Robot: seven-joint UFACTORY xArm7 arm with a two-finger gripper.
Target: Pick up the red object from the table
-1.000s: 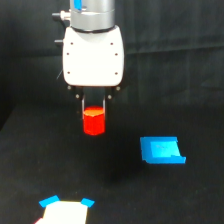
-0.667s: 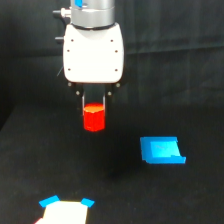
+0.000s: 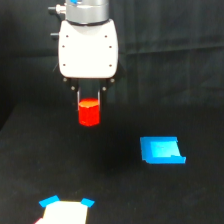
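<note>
The red object (image 3: 89,112) is a stubby bright red-orange block hanging in the air above the black table (image 3: 115,190). My gripper (image 3: 89,102) is shut on its upper part, a dark finger on each side, under the white arm housing (image 3: 88,47). The block's lower half sticks out below the fingers.
A flat blue rectangular piece (image 3: 161,150) lies on the table toward the exterior view's right. A white piece with blue corners (image 3: 65,211) lies at the bottom edge, left of centre. Black cloth hangs behind.
The arm has risen a little with the red object held in the gripper. The blue and white pieces have not moved.
</note>
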